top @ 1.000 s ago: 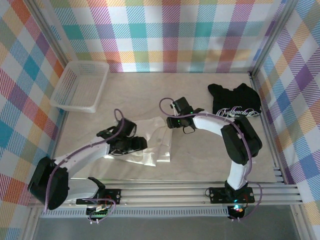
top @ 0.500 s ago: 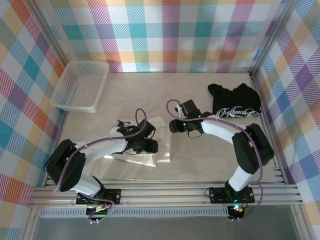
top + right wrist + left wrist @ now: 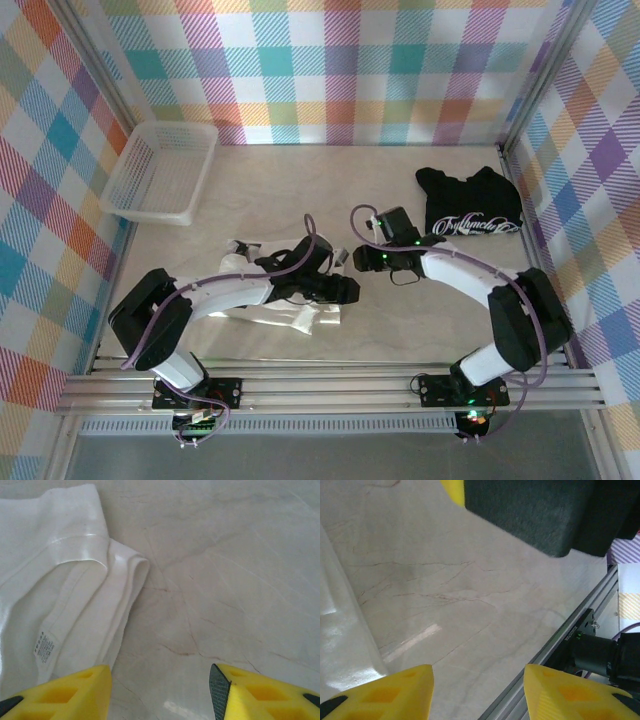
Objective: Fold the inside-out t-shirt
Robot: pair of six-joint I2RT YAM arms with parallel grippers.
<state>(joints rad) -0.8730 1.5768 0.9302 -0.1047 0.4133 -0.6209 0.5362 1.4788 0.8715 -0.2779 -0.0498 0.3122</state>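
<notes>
The inside-out t-shirt [image 3: 305,318] lies folded and flat on the table, white, largely covered by my left arm. In the right wrist view the t-shirt [image 3: 60,595] fills the left side, hem layers stacked and a care label [image 3: 45,642] showing. My right gripper [image 3: 160,690] is open over bare table just right of that edge, and in the top view the right gripper [image 3: 357,258] sits by the shirt's upper right corner. My left gripper [image 3: 348,290] has come past the shirt's right edge. It hangs open and empty over bare table, with the left gripper [image 3: 479,692] showing the white fabric [image 3: 340,630] at far left.
A black t-shirt with white script [image 3: 470,205] lies at the back right. A white mesh basket [image 3: 150,213] stands at the back left. The aluminium rail [image 3: 330,385] runs along the near edge, and the same rail [image 3: 560,640] is close to my left gripper. The right arm's dark body [image 3: 530,515] hangs just above.
My left arm has swung to the right across the shirt, its gripper now past the right edge. The right gripper has drifted slightly right and nearer. The shirt stays flat.
</notes>
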